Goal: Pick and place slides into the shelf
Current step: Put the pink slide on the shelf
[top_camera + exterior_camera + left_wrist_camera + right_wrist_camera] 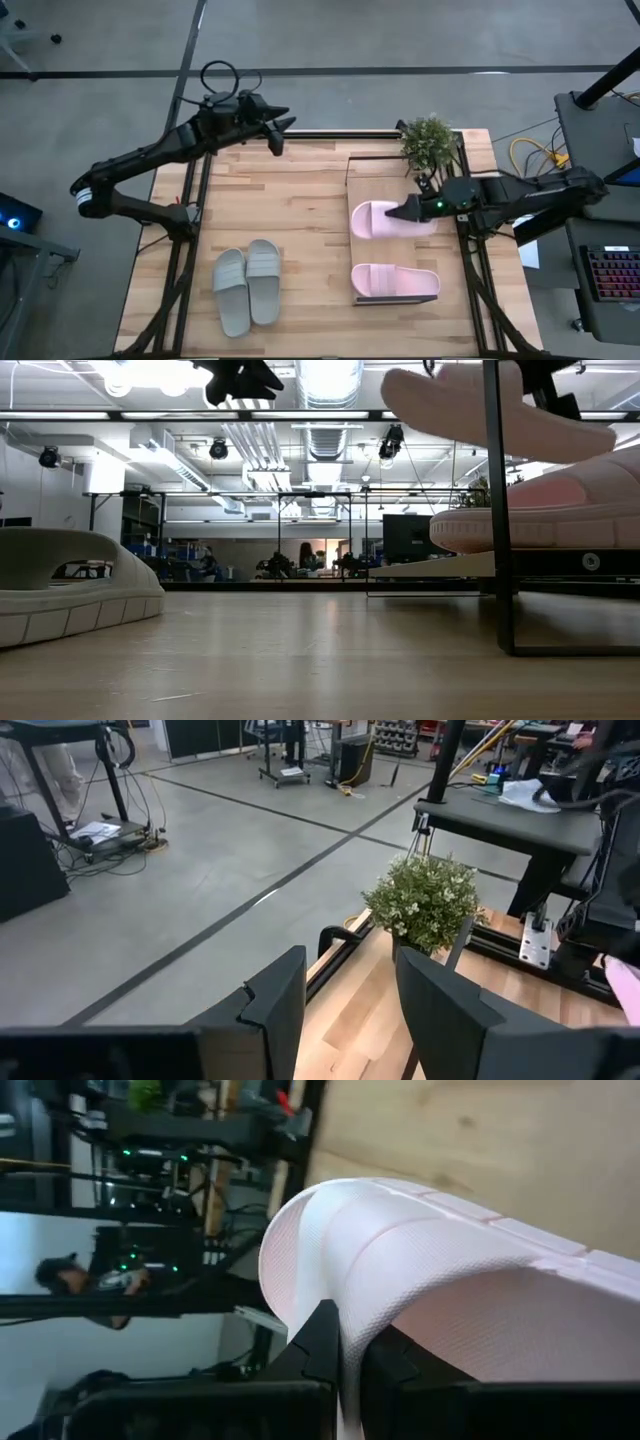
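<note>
Right gripper (pixel 408 212) on pink slide (pixel 385 218)

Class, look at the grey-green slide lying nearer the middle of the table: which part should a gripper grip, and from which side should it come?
Probably the wide strap of the inner grey-green slide, taken from above. The slide lies flat, sole down, and its strap arches over the footbed, which gives the fingers an edge to close on. Its twin lies close along one side, so a side approach looks cramped. The idle left gripper is nearer than the right gripper.

High: straight down, whole table (pixel 300 200).
Low: tabletop level, facing room.
Wrists: close; left shares plant (pixel 422 902) with high, probably.
</note>
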Robot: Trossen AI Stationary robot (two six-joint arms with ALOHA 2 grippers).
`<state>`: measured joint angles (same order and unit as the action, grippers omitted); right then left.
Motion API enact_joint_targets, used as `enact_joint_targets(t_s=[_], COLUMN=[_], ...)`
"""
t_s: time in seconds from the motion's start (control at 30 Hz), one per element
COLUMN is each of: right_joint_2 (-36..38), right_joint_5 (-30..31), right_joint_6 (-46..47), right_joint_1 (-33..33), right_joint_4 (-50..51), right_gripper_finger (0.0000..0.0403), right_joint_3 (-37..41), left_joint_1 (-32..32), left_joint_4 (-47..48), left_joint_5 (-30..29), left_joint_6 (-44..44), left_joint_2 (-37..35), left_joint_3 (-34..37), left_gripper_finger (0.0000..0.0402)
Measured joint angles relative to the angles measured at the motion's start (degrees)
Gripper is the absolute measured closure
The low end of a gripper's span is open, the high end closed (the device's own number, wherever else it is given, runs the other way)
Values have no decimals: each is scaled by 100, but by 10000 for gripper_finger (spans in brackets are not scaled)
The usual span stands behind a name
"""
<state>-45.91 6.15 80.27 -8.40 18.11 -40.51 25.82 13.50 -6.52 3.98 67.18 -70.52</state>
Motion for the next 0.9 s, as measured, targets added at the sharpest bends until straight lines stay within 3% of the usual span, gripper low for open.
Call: enact_joint_targets(t_s=[0.33, 0.9], right_joint_2=[-28, -143], right_joint_5=[14, 297], right_joint_6=[876, 1530], right_joint_1=[-375, -485], right_joint_4=[42, -42], right_gripper_finger=[394, 394], right_joint_3=[669, 1305], left_joint_1=[0, 0], left_joint_4=[-14, -7], left_joint_5=[2, 4], left_joint_6=[7, 5], left_joint_2=[109, 126], left_joint_3=[4, 4], left_gripper_finger=[260, 260])
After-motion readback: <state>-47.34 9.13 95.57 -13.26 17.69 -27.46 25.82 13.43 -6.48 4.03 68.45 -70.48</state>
